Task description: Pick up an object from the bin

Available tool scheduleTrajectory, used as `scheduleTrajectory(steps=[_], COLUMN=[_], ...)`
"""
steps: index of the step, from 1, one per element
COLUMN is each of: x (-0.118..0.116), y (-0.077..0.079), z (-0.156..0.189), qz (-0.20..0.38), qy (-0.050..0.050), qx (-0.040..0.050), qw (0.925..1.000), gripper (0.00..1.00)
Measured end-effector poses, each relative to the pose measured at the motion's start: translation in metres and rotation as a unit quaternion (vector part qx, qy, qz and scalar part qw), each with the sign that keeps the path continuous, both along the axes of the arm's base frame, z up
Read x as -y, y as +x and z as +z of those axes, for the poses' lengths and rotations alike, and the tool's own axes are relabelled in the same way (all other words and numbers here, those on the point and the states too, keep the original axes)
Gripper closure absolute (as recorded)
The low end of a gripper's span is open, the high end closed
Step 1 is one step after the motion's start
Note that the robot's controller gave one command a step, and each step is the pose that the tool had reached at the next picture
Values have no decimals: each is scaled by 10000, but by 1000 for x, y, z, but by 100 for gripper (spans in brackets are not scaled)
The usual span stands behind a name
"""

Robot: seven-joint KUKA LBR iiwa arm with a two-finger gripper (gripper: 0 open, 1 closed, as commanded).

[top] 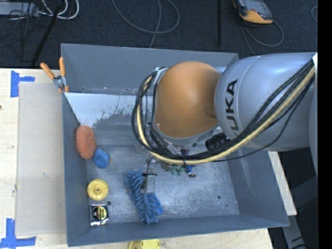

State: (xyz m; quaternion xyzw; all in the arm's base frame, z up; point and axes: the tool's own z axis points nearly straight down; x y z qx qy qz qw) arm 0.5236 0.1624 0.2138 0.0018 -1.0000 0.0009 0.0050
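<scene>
Grey KUKA arm [270, 100], orange cover [187, 97], looped cables [138, 119]

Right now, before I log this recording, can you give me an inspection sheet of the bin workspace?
Surface: grey metal bin, floor scuffed pale in patches.
Job's things: blue fuzzy duster lying at the lower middle, under the gripper.
Clutter: orange oval sponge, small blue piece, yellow disc and black-and-yellow tape measure down the left side.
Grippers: gripper over the duster's upper end; contact cannot be told.
Cables: yellow and black cables looped round the wrist's orange cover.
Surroundings: dark floor beyond the bin with loose cables and an orange-and-grey device.
</scene>
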Motion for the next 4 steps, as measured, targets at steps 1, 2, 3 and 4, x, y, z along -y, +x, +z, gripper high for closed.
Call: scheduleTrajectory(steps=[1,2,3,4], x=[1,8,25,32], y=[1,-14,-13,12], z=[5,-40,-71,-99], qz=[-23,-18,409,-4], qy=[8,16,6,12], qx=[40,72,23,60], qw=[10000,10000,9992,10000], gripper=[0,0,0,0])
